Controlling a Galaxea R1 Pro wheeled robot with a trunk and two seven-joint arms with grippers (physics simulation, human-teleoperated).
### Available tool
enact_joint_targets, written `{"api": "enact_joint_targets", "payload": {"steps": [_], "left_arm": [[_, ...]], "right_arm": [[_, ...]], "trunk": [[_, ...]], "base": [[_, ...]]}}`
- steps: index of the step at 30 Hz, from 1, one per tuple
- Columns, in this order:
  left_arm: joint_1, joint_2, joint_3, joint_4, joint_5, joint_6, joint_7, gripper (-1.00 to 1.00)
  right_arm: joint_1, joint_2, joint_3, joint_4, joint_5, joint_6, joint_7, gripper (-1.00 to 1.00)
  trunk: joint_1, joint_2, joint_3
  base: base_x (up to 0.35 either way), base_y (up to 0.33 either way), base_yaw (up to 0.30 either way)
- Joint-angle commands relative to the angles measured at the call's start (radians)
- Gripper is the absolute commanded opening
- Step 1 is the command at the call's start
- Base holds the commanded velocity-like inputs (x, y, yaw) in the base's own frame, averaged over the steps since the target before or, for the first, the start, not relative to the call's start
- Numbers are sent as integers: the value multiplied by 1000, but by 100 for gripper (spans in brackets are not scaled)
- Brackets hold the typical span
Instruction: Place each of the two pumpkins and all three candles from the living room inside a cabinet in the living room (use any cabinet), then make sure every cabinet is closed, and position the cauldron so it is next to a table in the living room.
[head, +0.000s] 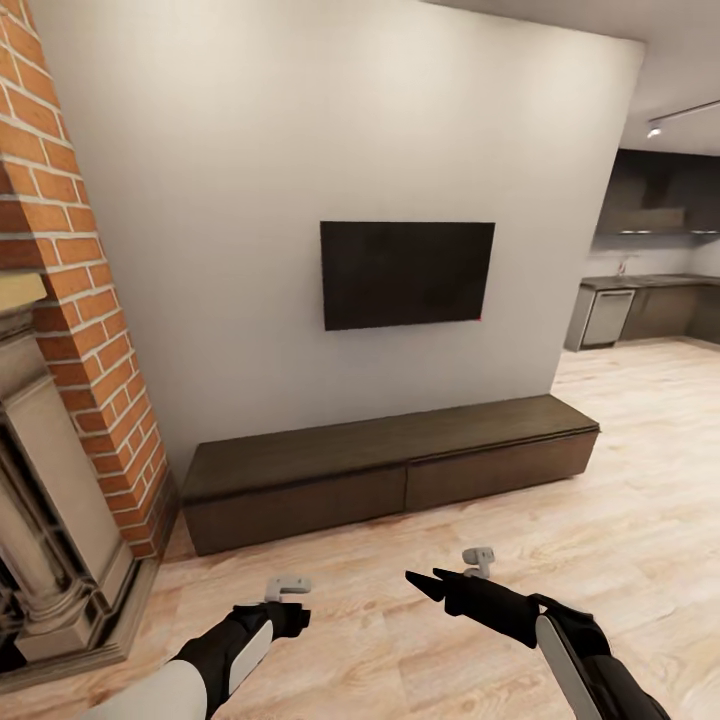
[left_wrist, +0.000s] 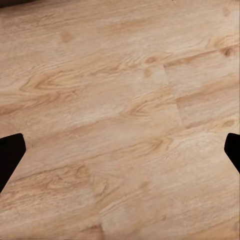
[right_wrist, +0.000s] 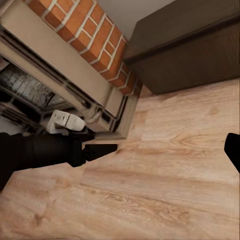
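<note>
The cabinet (head: 395, 470) is sitting on the wooden floor (head: 640, 520) against the white wall (head: 300, 150), directly under the dark television (head: 407, 273) that is hanging on that wall. Its flat top is carrying nothing, and both of its plain front panels are lying flush, so it is looking closed. At one end of the cabinet the brick chimney column (head: 90, 330) is rising, with the pale stone fireplace (head: 50, 520) standing just beside it on the far side from the cabinet. Past the other end of the cabinet, well apart from it, a kitchen (head: 650, 300) with dark units is opening up beyond the wall's corner. In front of the cabinet, over the bare boards, both arms are hanging low. The left gripper (head: 290, 612) is pointing down at the floor, and in the left wrist view its black fingertips (left_wrist: 11, 155) are showing at opposite edges of the picture, spread wide with nothing between them. The right gripper (head: 428, 583) is pointing sideways toward the fireplace, near the cabinet's front; in the right wrist view its fingers (right_wrist: 232, 147) are likewise standing far apart and holding nothing, while the left arm is crossing in front of the fireplace base (right_wrist: 75, 95).
</note>
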Motion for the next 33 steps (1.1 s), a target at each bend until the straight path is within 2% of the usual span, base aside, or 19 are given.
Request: {"api": "enact_joint_targets", "payload": {"steps": [1, 9, 11, 17, 20, 29, 33], "left_arm": [[-1, 1, -8, -2, 11, 4, 8, 100], [-1, 1, -8, -2, 9, 4, 7, 100], [-10, -1, -5, 10, -1, 9, 16, 100], [-12, -1, -5, 44, -1, 9, 17, 100], [-12, -1, -5, 60, -1, 9, 17, 100], [-12, -1, -5, 65, -1, 9, 17, 100], [10, 0, -9, 42, 5, 10, 10, 100]], "right_arm": [[0, -1, 1, -1, -9, 7, -2, 100], [0, -1, 1, -1, -7, 7, -2, 100], [11, -6, 12, 11, 5, 18, -11, 100], [41, -5, 46, 22, 40, 22, -14, 100], [41, -5, 60, 22, 40, 22, -14, 100], [41, -5, 60, 22, 40, 22, -14, 100], [63, 7, 51, 36, 24, 26, -36, 100]], "trunk": [[0, -1, -1], [0, -1, -1], [0, -1, -1], [0, -1, -1], [0, -1, -1], [0, -1, -1], [0, -1, -1]], "base": [[39, -1, 290], [196, 0, 194], [0, 0, 0], [0, 0, 0], [0, 0, 0], [0, 0, 0], [0, 0, 0]]}}
